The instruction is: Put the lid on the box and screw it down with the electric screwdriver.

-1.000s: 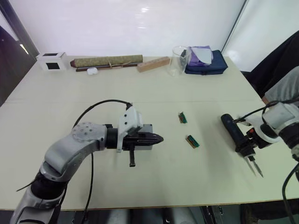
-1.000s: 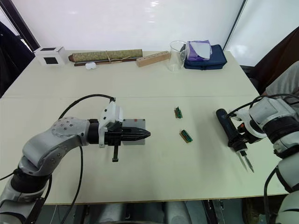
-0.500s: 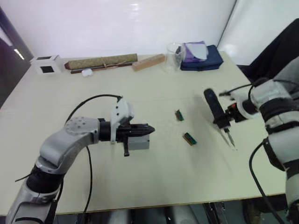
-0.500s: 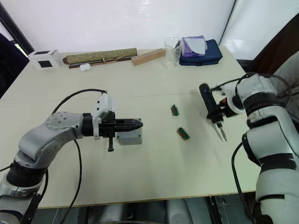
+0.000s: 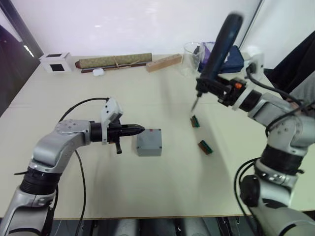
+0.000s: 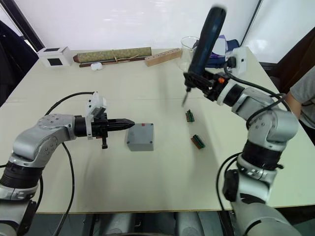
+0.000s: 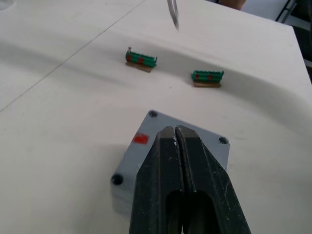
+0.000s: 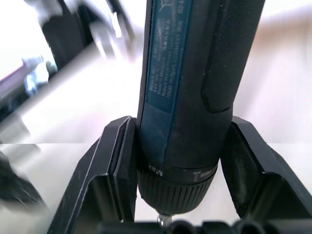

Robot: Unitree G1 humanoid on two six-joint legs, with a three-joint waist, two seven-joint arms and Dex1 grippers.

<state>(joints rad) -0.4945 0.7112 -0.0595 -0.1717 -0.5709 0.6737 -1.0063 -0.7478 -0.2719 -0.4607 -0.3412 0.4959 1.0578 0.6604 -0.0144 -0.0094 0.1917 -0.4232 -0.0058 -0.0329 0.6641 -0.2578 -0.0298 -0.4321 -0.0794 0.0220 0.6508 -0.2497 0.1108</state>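
Lid on, screwdriver raised, screwing judged not yet begun

The lid is sitting on the box near the middle of the table, so the first half of the task looks done; whether any screw is in cannot be told. The right gripper is clamping the screwdriver near-upright in the air, bit down, well above and to the right of the box. The left gripper is hovering just beside the box's left edge with its fingers pressed together, holding nothing. Two green connectors are lying between box and screwdriver, near the likely path down. Bare table is lying open in front of the box, and every table edge is well away.
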